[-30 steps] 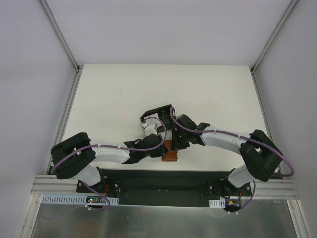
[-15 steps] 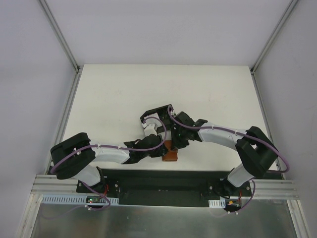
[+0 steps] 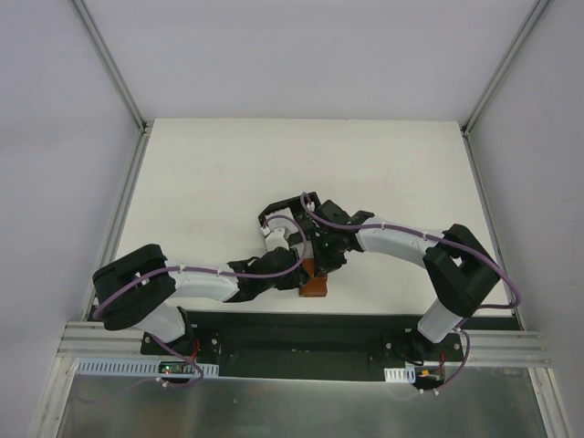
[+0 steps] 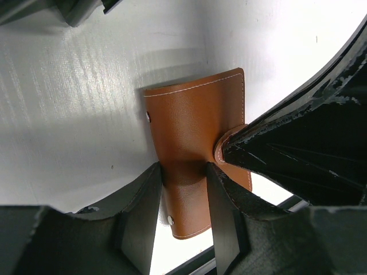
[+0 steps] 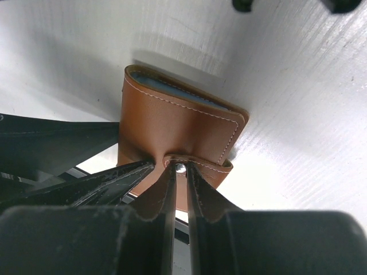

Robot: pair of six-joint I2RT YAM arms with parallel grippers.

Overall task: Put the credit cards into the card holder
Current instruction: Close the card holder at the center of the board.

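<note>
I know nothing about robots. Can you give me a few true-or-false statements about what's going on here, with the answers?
1. Both the left gripper and the right gripper are on the brown wallet. True.
2. The wallet sits far from the arms. False: it lies near the table's near edge, close to the arm bases.
3. The right gripper pinches the wallet's snap tab. True.
4. Loose cards lie spread out in the open. False: the credit cards show only as a pale edge tucked inside the wallet.
</note>
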